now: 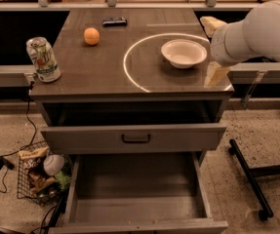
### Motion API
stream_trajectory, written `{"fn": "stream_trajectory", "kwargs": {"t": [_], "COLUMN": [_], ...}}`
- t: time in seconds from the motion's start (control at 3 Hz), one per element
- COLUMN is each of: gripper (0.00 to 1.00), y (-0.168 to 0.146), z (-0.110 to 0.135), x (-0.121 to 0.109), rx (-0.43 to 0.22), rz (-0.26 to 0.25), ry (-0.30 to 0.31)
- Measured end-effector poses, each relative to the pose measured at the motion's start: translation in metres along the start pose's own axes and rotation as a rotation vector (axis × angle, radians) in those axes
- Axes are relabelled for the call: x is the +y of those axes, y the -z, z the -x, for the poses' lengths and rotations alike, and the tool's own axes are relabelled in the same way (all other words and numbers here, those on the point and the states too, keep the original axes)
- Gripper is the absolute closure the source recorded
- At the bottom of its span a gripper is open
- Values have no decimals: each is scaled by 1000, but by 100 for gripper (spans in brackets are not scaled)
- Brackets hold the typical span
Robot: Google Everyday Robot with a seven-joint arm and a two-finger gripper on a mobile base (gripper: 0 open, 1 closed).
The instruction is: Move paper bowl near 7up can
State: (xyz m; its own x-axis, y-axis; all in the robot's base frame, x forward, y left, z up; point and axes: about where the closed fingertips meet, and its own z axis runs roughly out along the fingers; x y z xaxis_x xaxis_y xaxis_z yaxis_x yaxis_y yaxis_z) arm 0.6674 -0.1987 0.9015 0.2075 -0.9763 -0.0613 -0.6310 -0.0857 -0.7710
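The white paper bowl (pixel 184 53) sits upright on the right side of the dark table top, inside a white circle mark. The 7up can (pixel 43 59) stands upright at the table's left front corner, far from the bowl. My gripper (pixel 209 51) is at the table's right edge, just right of the bowl. It is open, with one cream finger (pixel 210 23) behind the bowl's right side and the other (pixel 217 75) in front of it. It holds nothing.
A small orange ball (pixel 91 36) and a black device (pixel 114 21) lie on the far left-centre of the table top. Below, the upper drawer (pixel 134 138) is partly out and the bottom drawer (pixel 137 199) is fully open. A wire basket of snacks (pixel 41 175) stands on the floor to the left.
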Motion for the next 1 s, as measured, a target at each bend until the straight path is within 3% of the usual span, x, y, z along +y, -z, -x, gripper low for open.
{"fn": "stream_trajectory", "kwargs": {"t": [0.33, 0.67, 1.0], "gripper": [0, 7, 33], "y": [-16, -30, -44], "z": [-6, -8, -6], "x": [-6, -10, -12], "rx": [-19, -41, -71], "rz": [-24, -36, -32], "ry": [7, 13, 21]}}
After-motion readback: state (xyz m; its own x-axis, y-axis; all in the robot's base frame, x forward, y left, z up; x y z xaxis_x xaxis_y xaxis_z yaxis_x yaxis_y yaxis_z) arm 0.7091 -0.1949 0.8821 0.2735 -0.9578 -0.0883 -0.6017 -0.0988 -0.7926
